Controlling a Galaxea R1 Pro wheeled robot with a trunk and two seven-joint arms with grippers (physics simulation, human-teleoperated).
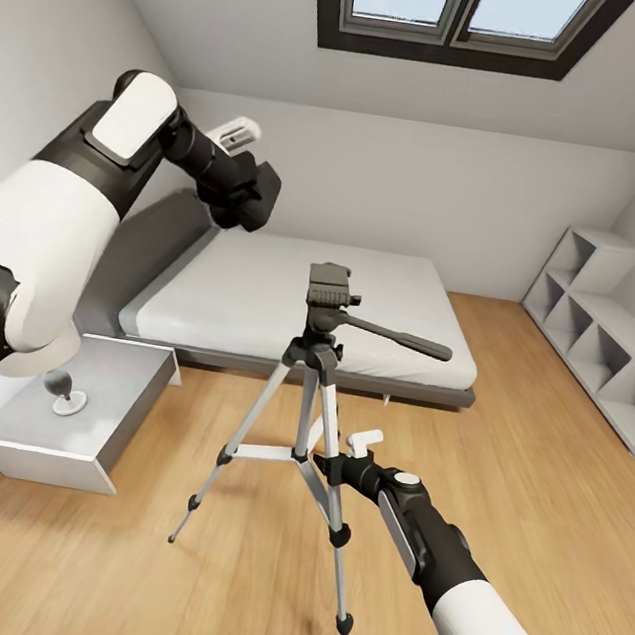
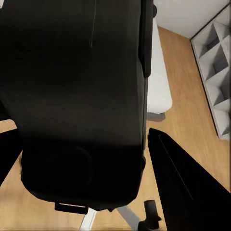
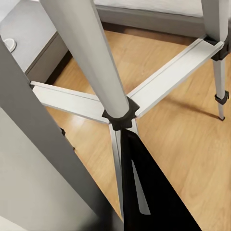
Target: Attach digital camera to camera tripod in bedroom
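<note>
My raised left gripper (image 1: 243, 189) is shut on the digital camera (image 1: 262, 195), a black box held up and to the left of the camera tripod's black pan head (image 1: 329, 289). The camera's dark body (image 2: 82, 96) sits between my left fingers (image 2: 185, 190). The tripod stands on the wood floor on silver legs, its long handle (image 1: 407, 342) pointing right. My right gripper (image 1: 342, 449) is low against one tripod leg (image 1: 330, 461). In the right wrist view that leg (image 3: 38, 144) runs close beside one black finger (image 3: 144, 192), with the centre column (image 3: 91, 53) ahead. Its grip is unclear.
A grey low bed (image 1: 300, 295) lies behind the tripod. A grey nightstand (image 1: 106, 384) with a small round object (image 1: 68, 396) stands at the left. White cube shelves (image 1: 606, 348) line the right wall. A skylight (image 1: 461, 15) is overhead.
</note>
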